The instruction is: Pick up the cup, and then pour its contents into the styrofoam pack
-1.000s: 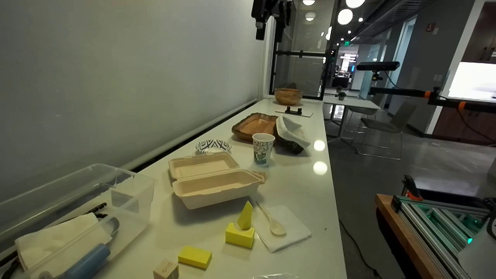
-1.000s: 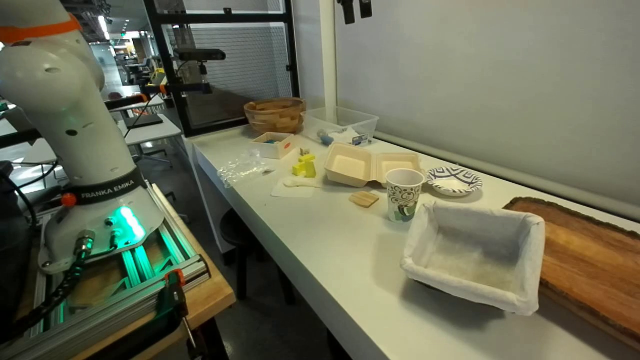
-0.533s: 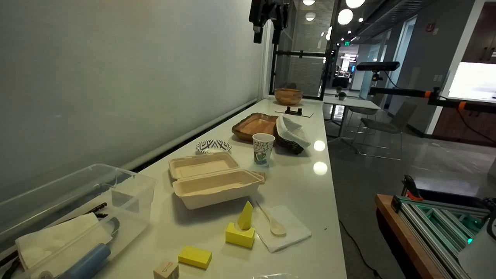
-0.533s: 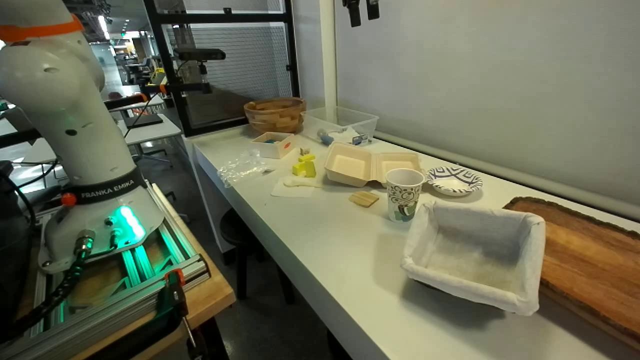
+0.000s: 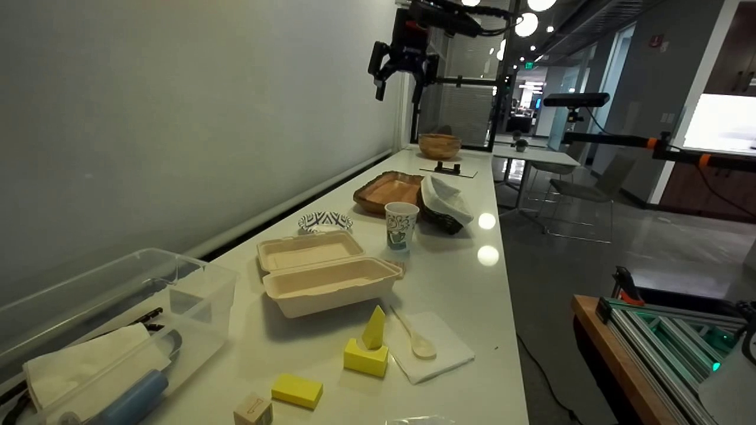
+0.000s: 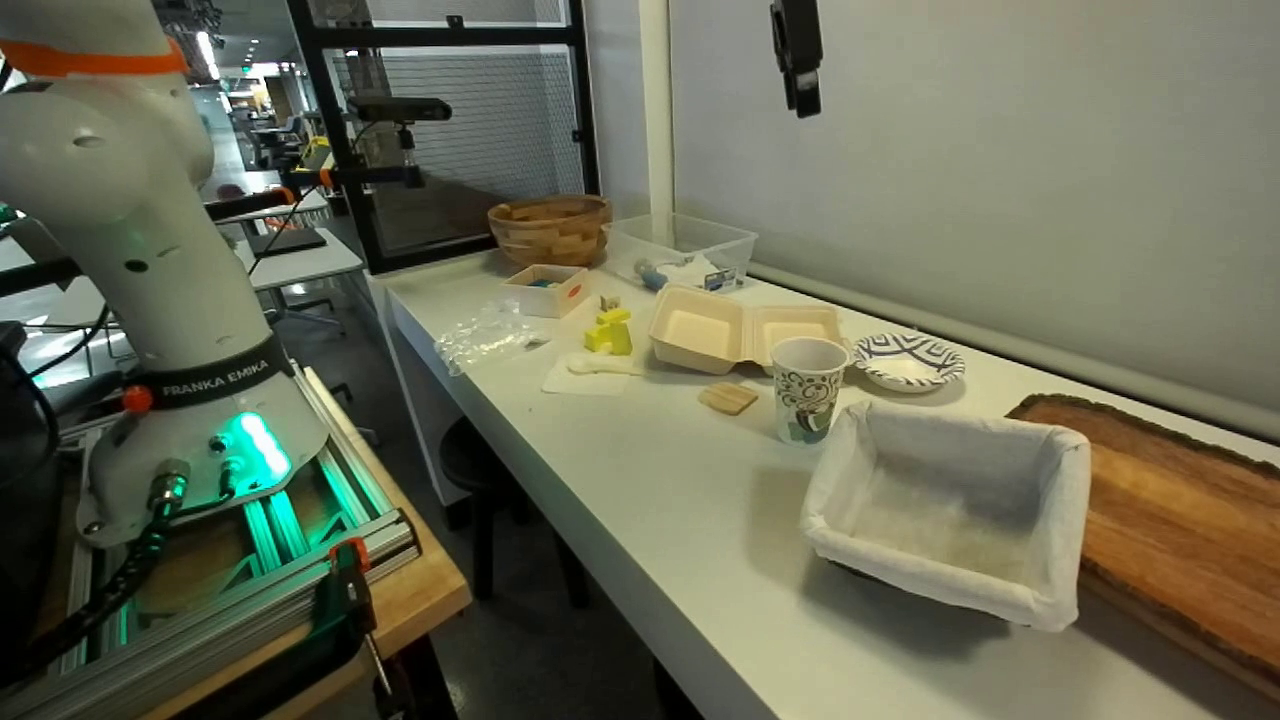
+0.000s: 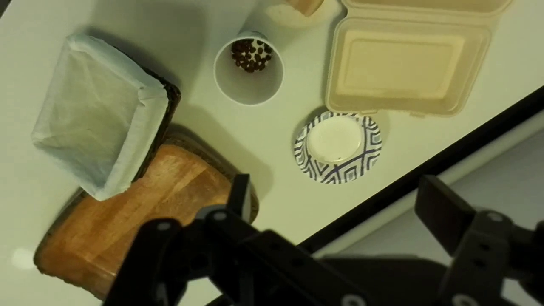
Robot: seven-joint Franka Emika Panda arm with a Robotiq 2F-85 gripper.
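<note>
The white paper cup with a green-blue print stands upright on the counter in both exterior views (image 5: 401,229) (image 6: 807,400). In the wrist view, dark brown bean-like pieces lie in the bottom of the cup (image 7: 250,90). The cream foam box lies open beside it in both exterior views (image 5: 331,280) (image 6: 698,335) and the wrist view (image 7: 395,63). My gripper (image 5: 398,101) hangs high above the counter, well above the cup. In the wrist view the gripper (image 7: 341,197) is open and empty, its fingers wide apart. It also shows at the top of an exterior view (image 6: 803,108).
A patterned paper bowl (image 7: 338,148) sits near the wall by the cup. A cloth-lined basket (image 6: 940,500) and a wooden tray (image 6: 1180,500) stand close to it. Yellow blocks (image 5: 366,357), a wooden spoon (image 5: 422,347) and a clear bin (image 5: 218,307) lie beyond the foam box.
My gripper has come down in both exterior views, and more of it shows. It has turned, and in an exterior view it has shifted right. The cup and foam box have not moved.
</note>
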